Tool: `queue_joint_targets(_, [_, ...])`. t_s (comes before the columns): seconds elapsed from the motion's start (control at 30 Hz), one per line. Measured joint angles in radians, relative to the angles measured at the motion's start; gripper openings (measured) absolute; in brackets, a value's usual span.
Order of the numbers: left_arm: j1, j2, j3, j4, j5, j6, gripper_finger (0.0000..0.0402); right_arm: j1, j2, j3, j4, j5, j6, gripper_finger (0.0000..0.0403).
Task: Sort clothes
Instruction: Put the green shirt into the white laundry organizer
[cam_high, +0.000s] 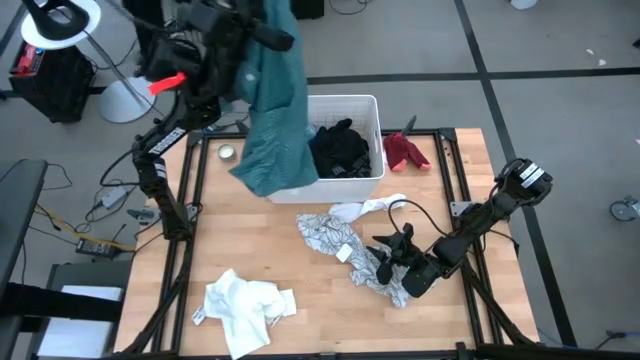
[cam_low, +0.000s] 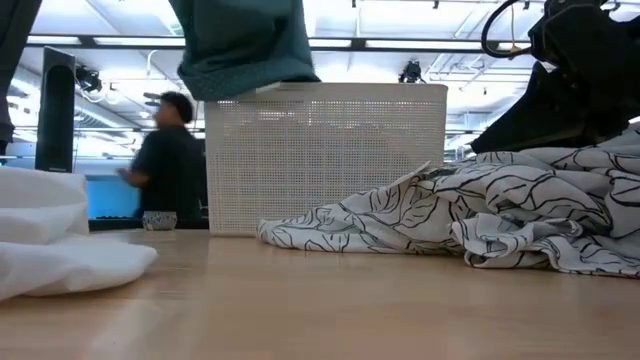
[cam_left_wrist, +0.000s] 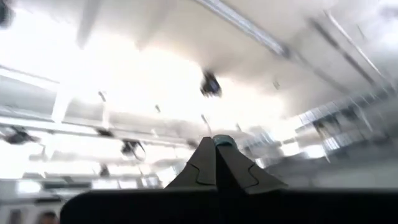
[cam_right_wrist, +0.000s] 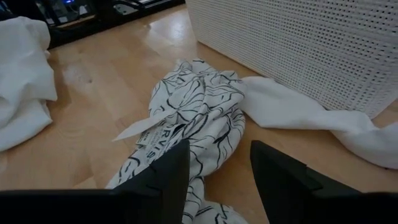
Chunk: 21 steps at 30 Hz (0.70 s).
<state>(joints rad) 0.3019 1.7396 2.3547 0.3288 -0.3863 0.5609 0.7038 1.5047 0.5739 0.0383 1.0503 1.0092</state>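
My left gripper (cam_high: 277, 36) is raised high over the table's far left and is shut on the teal garment (cam_high: 275, 110). The garment hangs down over the left rim of the white bin (cam_high: 372, 110) and also shows in the low view (cam_low: 245, 45). My right gripper (cam_right_wrist: 217, 167) is open and low over the white garment with black leaf print (cam_high: 335, 238), one finger on each side of a fold (cam_right_wrist: 199, 124). A black garment (cam_high: 340, 148) lies in the bin. A red garment (cam_high: 405, 150) lies right of the bin, and a plain white piece (cam_high: 368, 208) lies in front of it. My left gripper pinches a small bit of the teal garment (cam_left_wrist: 221, 140) between its shut fingertips, and the fingers point upward. The garment hangs slack below the gripper, lifted clear of the table, its lower end (cam_high: 262, 175) by the bin's left front corner. My right gripper: I cannot tell whether its fingers touch the leaf-print garment.
A crumpled white garment (cam_high: 245, 305) lies at the table's near left. A small round object (cam_high: 227, 152) sits left of the bin. A person (cam_low: 170, 150) stands in the room beyond the table. Bare wood (cam_high: 250, 230) lies between the bin and the white garment.
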Motion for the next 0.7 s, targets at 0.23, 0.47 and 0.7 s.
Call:
queue_joint_targets(0.23, [0.0,-0.001,0.0,-0.479,-0.024,-0.016,0.0,0.0,0.0,0.0,-0.002,-0.005,0.0,0.0171])
queue_joint_targets(0.47, [-0.002,-0.016,0.0,-0.998,-0.091,-0.131,0.0,0.0,0.0,0.0,-0.003,-0.007,0.0,0.0171])
queue_joint_targets(0.7, [-0.001,-0.02,0.0,-1.402,-0.092,-0.328,0.0,0.0,0.0,0.0,-0.01,-0.008,0.001,0.0171])
